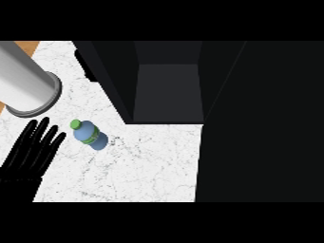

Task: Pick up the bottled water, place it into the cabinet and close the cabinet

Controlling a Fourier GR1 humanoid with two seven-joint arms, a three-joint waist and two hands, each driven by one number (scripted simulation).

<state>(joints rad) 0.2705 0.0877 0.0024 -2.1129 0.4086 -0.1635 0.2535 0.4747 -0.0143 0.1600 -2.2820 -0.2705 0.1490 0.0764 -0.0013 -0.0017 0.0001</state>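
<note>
The left hand (pixel 31 147) is held above the marble counter (pixel 143 161), fingers straight and spread, holding nothing. Just beside its fingertips, the water bottle (pixel 87 134) is apparently standing upright before the open dark cabinet (pixel 168 90).
</note>
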